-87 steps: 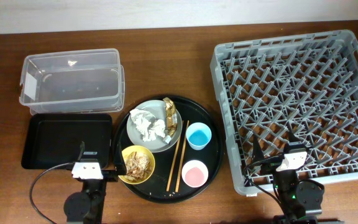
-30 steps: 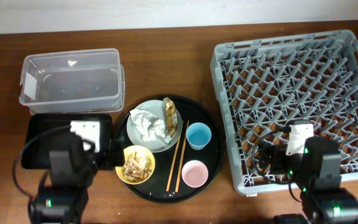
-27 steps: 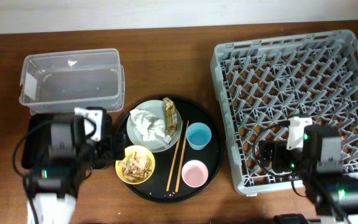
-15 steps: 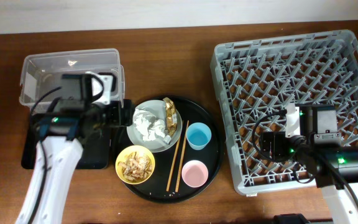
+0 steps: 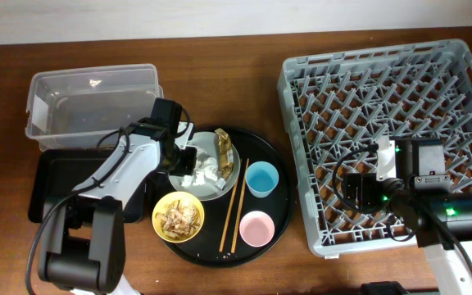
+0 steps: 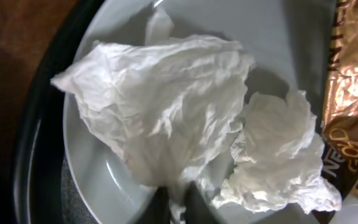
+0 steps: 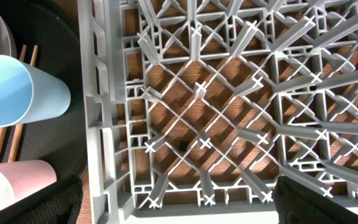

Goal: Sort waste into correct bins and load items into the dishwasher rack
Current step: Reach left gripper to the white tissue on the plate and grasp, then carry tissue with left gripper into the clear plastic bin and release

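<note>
Left end effector [image 5: 188, 158] hung over the crumpled white tissue [image 5: 201, 169] on the pale grey plate [image 5: 212, 191]. In the wrist view the tissue [image 6: 166, 124] filled the frame, and only dark slivers at the lower edge showed, with the fingers nearly closed. The brown-gold wrapper [image 6: 353, 93] was cut off at the right edge.

Right end effector [image 5: 355, 193] stood with its fingers [image 7: 30, 202] spread wide, over the near left corner of the dishwasher rack [image 5: 293, 147]. Its body hid part of the lattice.

On the round black tray [image 5: 281, 215] stood the yellow bowl [image 5: 179, 217] of food scraps, the blue cup [image 5: 262, 179] and the pink cup [image 5: 256, 229], with the chopsticks [image 5: 233, 205] between bowl and cups. The clear tub [image 5: 31, 106] and black tray bin [image 5: 60, 184] lay left on the worktop [image 5: 220, 90], the left arm crossing the latter.
</note>
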Available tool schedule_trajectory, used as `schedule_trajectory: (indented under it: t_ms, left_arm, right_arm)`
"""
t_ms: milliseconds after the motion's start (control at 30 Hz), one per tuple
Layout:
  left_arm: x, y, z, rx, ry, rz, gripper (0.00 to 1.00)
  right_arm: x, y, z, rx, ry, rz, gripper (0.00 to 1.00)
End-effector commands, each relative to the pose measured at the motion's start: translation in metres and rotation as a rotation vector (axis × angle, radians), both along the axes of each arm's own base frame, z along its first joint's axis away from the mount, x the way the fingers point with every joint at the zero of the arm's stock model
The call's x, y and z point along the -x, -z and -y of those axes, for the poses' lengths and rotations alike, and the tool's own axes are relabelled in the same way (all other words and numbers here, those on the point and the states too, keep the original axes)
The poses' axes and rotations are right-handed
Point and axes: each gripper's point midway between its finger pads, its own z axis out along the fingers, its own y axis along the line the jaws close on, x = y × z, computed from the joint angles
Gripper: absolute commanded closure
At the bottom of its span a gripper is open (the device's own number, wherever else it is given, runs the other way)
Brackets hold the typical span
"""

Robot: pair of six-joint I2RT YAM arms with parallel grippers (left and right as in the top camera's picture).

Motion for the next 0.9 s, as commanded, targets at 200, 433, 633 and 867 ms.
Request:
schedule_trajectory:
  t_ms: [200,433,633,867]
  left_arm:
    - [-0.065,-0.165,-0.036,-0.078,-0.114,0.444,1.00]
    - [-0.096,-0.166,-0.106,-0.169,-0.290,0.521,0.69]
    - [-0.075,-0.147,-0.027,0.114,-0.100,0.380,0.36]
    - [-0.007,-0.058,0.042,0.071,0.092,0.064,0.36]
  right_arm:
    - [-0.003,-0.008,0.000,0.004,0.006,0.022,0.01]
    - [-0.003,-0.008,0.000,0.004,0.006,0.022,0.01]
    - [-0.003,-0.008,0.000,0.004,0.006,0.021,0.01]
    - [-0.001,-0.007,0.000,0.004,0.006,0.015,0.01]
